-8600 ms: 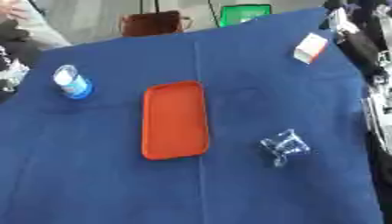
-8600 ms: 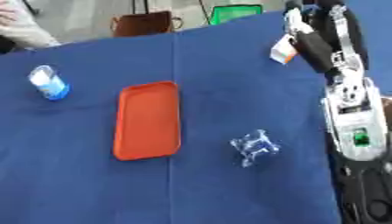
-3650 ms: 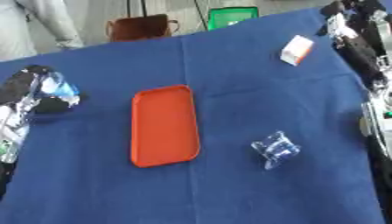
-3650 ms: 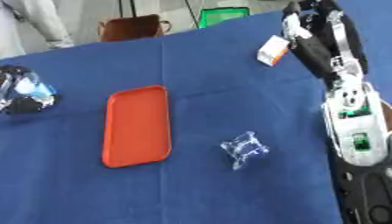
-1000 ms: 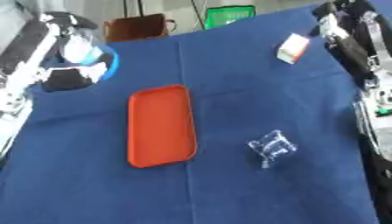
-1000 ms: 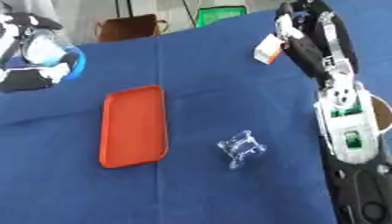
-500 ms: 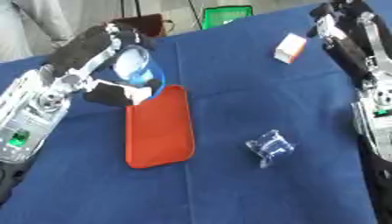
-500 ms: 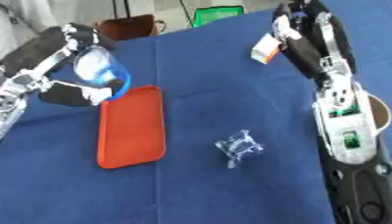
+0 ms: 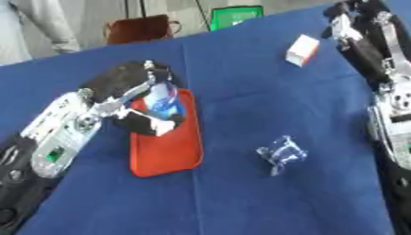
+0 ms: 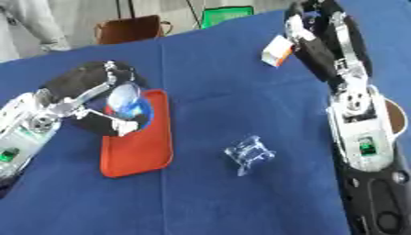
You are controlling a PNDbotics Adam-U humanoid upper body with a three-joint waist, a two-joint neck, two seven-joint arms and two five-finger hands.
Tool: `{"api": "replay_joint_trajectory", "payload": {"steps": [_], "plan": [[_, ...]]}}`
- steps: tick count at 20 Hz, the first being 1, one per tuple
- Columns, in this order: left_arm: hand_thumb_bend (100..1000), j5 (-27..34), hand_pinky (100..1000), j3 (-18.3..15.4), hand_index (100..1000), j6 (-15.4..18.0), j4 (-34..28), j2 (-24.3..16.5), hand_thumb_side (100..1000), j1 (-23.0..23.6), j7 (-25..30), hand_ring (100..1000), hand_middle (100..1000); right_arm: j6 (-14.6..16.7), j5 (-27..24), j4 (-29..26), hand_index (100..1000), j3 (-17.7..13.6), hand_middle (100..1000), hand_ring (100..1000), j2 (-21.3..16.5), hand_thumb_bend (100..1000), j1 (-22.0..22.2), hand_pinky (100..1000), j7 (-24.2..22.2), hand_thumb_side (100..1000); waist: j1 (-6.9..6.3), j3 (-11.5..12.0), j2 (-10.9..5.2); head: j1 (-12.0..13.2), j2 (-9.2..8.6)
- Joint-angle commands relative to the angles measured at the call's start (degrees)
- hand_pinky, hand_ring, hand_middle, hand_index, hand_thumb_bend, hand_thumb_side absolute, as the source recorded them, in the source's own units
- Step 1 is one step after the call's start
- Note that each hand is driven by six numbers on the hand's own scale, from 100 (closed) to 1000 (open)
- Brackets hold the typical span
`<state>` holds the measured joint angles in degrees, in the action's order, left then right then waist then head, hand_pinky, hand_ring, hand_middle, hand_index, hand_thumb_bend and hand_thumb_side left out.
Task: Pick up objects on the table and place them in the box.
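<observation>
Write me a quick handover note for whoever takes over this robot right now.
Left hand: fingers curled round the blue-and-white bottle, held over the top end of the orange tray.
Right hand: at the far right, beside the small white-and-orange box; grip unclear.
Done: nothing lying in the tray yet.
Left: release the bottle, then the box and the clear plastic item on the blue cloth.
</observation>
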<state>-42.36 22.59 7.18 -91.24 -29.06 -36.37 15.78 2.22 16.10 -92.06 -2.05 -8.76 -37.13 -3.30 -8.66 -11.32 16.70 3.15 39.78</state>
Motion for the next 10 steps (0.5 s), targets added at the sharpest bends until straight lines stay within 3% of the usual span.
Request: {"api": "replay_joint_trajectory", "payload": {"steps": [1, 7, 10], "plan": [[100, -1.4, 319, 0.0, 772, 1.1, 1.4, -0.2, 176, -0.6, -0.7, 420, 585, 0.1, 0.0, -0.9, 854, 0.2, 634, 517, -0.1, 100, -1.1, 701, -0.2, 561, 0.50, -0.1, -0.90, 0.1, -0.03], [100, -2.8, 334, 0.4, 776, 2.2, 2.9, 0.4, 178, -0.4, -1.6, 428, 593, 0.1, 0.0, -0.9, 854, 0.2, 634, 517, -0.1, 100, -1.1, 701, -0.3, 561, 0.51, -0.1, -0.86, 0.2, 0.03], [100, -3.5, 415, 0.5, 805, 2.6, 2.9, 0.2, 240, -0.2, -1.4, 468, 648, 0.1, 0.0, -0.9, 854, 0.1, 634, 516, -0.1, 100, -1.1, 701, -0.2, 561, 0.56, -0.1, -0.86, 0.2, 0.02]]}}
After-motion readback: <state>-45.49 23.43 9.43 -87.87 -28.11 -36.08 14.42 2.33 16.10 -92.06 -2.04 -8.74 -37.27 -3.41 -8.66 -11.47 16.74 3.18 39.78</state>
